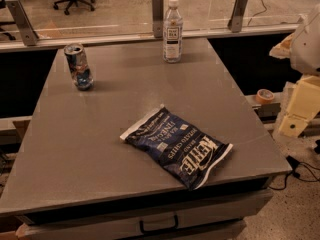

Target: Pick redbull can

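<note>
The redbull can (pixel 78 66) is slim, blue and silver with a silver top. It stands upright on the grey table (pixel 75 149) near the far left corner. My gripper (pixel 294 124) hangs at the right edge of the view, beyond the table's right side, at the end of the white and cream arm (pixel 307 44). It is far from the can and holds nothing that I can see.
A clear plastic bottle (pixel 172 31) with a white cap stands at the far middle of the table. A dark blue chips bag (pixel 179 146) lies flat near the front middle. A glass railing runs behind the table. A tape roll (pixel 264 95) sits on a ledge at the right.
</note>
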Available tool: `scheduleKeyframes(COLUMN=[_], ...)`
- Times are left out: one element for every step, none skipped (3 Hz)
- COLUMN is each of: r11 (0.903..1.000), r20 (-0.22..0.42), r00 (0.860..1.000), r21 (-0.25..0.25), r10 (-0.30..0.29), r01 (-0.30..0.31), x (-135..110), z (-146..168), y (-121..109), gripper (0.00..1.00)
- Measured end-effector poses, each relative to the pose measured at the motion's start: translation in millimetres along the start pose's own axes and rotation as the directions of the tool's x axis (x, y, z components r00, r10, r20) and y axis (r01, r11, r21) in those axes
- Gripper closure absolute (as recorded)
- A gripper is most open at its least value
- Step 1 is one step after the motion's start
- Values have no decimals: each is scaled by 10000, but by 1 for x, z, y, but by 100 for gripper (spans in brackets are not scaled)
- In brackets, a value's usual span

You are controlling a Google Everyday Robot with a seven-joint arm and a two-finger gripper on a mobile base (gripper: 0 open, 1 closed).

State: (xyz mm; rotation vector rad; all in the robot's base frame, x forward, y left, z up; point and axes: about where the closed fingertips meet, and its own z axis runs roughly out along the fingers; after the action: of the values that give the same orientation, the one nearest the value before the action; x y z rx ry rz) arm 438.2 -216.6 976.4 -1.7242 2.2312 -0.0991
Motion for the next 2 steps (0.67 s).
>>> scheduleKeyframes(r11=[10000, 9996], r20=[1, 642], r00=[10000, 9975], r21=[2, -42], r10=[0, -281], r01=[0, 284], x=[0, -22], z=[0, 7], y=[0, -7], gripper=[0, 0])
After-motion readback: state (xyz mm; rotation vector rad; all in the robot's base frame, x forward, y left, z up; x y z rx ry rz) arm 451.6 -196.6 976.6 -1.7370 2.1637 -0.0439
